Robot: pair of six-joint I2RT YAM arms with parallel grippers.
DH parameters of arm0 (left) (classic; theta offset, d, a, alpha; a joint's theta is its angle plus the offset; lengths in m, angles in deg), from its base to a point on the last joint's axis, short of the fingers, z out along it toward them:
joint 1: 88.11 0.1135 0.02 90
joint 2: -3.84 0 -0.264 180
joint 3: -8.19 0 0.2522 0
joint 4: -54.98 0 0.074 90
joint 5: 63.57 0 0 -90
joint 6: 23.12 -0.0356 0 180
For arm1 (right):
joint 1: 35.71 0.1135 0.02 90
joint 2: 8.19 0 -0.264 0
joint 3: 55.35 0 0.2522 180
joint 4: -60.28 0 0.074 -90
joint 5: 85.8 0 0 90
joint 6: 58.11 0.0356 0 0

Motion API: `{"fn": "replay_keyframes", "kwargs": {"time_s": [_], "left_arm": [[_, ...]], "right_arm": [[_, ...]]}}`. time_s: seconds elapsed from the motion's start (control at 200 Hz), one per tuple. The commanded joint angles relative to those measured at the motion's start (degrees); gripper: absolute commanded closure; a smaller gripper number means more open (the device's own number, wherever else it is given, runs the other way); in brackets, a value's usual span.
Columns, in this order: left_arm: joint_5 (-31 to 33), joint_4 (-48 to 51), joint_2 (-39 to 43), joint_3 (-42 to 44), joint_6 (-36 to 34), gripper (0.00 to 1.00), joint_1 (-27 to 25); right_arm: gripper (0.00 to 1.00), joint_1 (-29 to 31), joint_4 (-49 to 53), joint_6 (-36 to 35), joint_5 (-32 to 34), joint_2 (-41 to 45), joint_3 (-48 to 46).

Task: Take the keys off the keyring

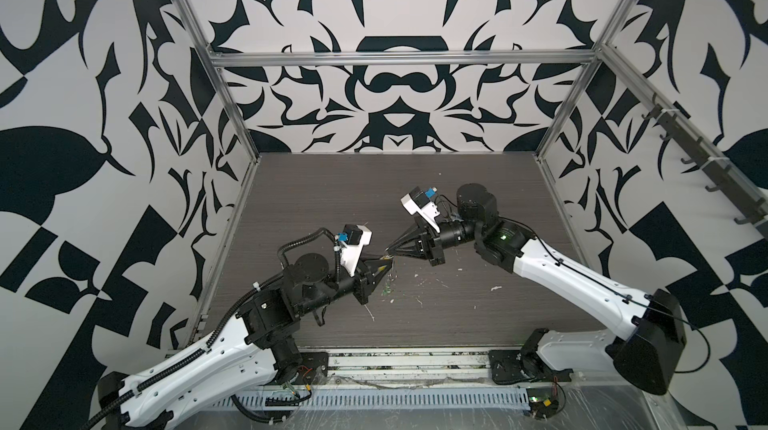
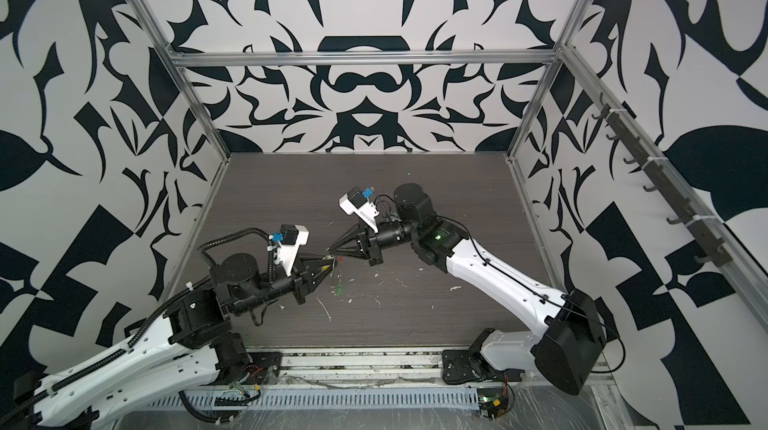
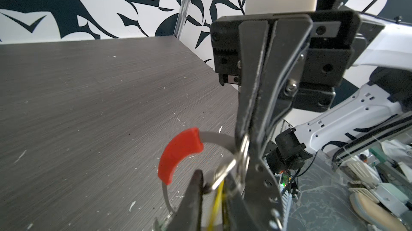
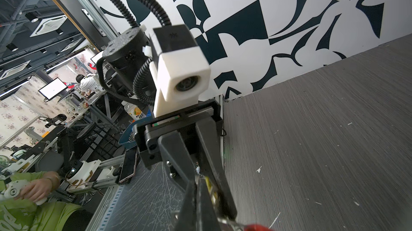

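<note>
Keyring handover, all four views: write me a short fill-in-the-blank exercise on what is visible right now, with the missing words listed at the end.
1. In the left wrist view, the curved sleeve on the keyring is coloured ____.
2. The key tag seen between the fingers of the left tool is coloured ____.
3. The right tool has its jaws ____ on the keyring's wire.
Missing words: red; yellow; shut.

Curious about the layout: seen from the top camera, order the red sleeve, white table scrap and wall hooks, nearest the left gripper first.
1. Red sleeve, beside the left gripper.
2. White scrap, on the table, right side.
3. Wall hooks, far right.
</note>
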Motion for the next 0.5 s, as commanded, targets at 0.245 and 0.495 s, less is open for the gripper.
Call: {"fn": "replay_keyframes", "kwargs": {"time_s": [0.245, 0.495], "left_arm": [[1.8, -2.7, -1.3, -1.0, 0.1, 1.0, -3.0], [3.2, -3.8, -2.5, -0.8, -0.4, 1.0, -4.6]], "right_arm": [[1.0, -0.4, -8.2, 3.7, 3.3, 1.7, -0.4], [1.0, -0.5, -11.4, 6.0, 3.4, 1.6, -0.9]]}}
